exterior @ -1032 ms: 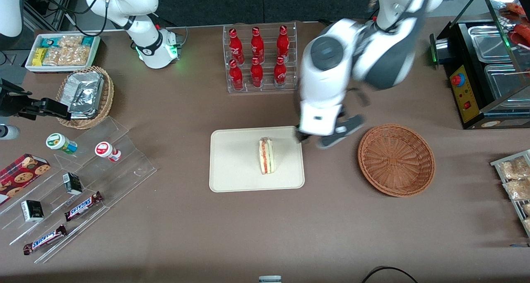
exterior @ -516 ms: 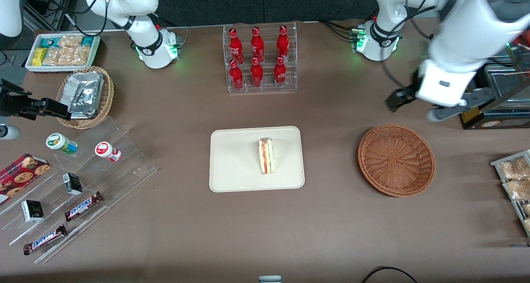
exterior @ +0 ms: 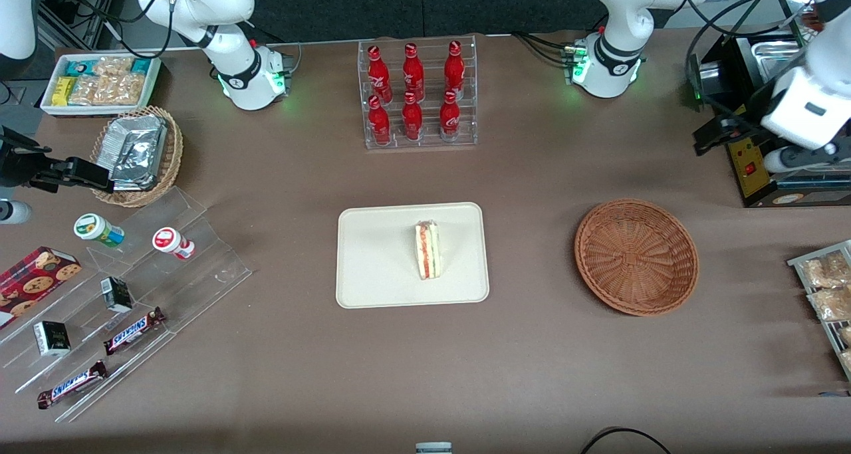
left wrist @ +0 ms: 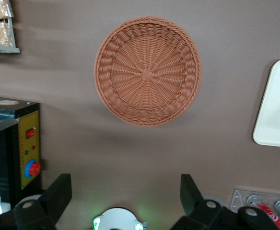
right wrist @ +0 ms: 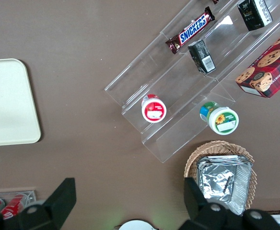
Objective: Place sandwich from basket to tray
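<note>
Brown table [exterior: 532, 374]: sandwich [exterior: 428, 250] on tray [exterior: 372, 268]; basket [exterior: 636, 256] bare; claw [exterior: 738, 148] spread, raised, holding nothing.

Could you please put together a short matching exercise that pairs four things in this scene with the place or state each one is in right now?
Things:
1. sandwich
2. basket
3. end effector
4. red bottles

Places or states:
A. holds nothing inside, toward the working arm's end of the table
B. lying on the tray
C. standing in a clear rack
D. open and raised, near the black appliance, farther from the front camera than the basket

Right pairs: 1-B, 2-A, 3-D, 4-C
</note>
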Tool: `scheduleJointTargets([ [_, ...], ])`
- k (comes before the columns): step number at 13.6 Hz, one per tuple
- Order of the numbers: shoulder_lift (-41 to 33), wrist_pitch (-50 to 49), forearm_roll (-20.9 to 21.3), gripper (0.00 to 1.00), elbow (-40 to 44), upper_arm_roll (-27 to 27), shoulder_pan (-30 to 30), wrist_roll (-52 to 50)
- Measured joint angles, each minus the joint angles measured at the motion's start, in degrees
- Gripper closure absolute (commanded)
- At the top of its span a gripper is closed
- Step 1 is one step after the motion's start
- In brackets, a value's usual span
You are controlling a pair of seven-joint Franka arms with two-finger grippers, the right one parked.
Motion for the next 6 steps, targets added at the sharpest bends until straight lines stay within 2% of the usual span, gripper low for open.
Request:
scheduleJointTargets([
  [6, -1.01, 0.44, -0.11, 0.00, -0.01, -0.23, 2.52, 4.50],
])
